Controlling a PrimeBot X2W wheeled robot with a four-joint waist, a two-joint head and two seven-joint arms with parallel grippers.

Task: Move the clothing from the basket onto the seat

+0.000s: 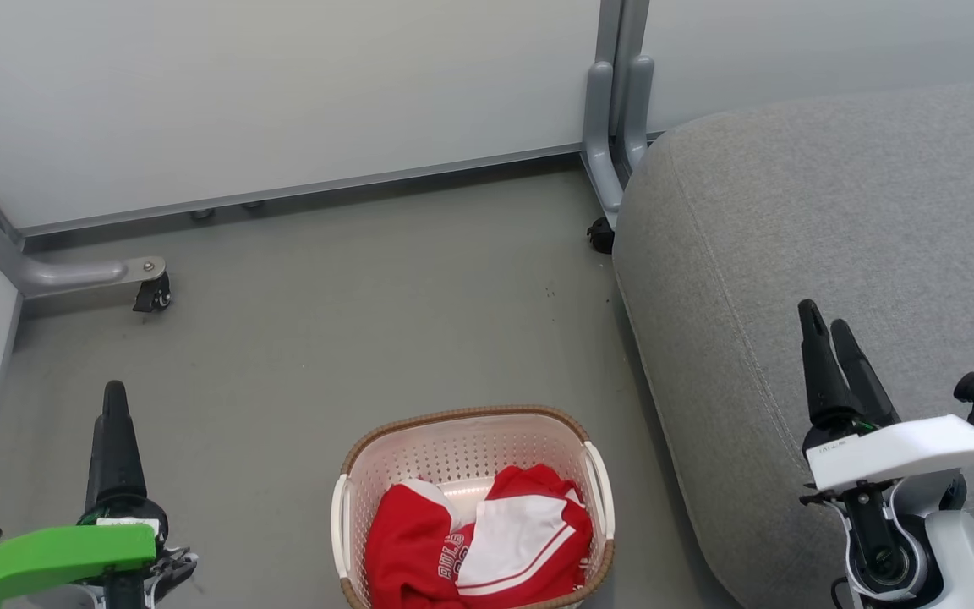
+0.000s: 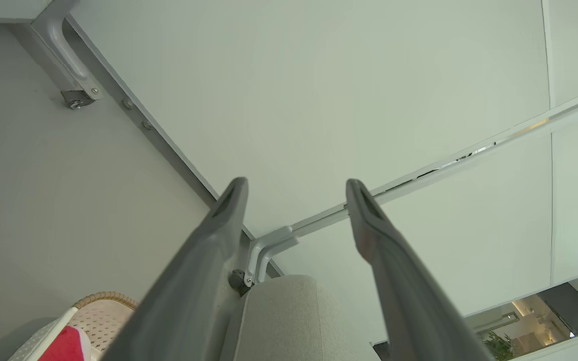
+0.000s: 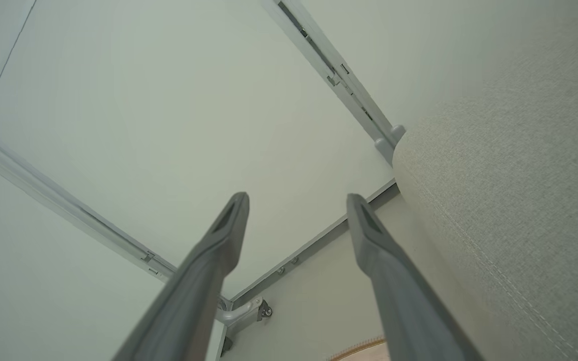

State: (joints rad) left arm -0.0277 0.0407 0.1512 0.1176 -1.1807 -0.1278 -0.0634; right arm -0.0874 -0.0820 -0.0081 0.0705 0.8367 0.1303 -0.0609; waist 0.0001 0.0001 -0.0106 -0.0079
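Note:
The red and white clothing lies crumpled in the cream basket, which stands on the floor at the bottom middle of the head view. To its right rises the big grey seat. My left gripper hovers over the floor left of the basket, open and empty. Above the seat's near part my right gripper stands open with nothing between its fingers. The left wrist view catches a corner of the basket, a scrap of clothing and the seat. The right wrist view has the seat on its right.
Pale partition walls close off the back and left. Their grey metal feet carry castors, one at the left and one by the seat's far corner. Grey floor spreads between walls, basket and seat.

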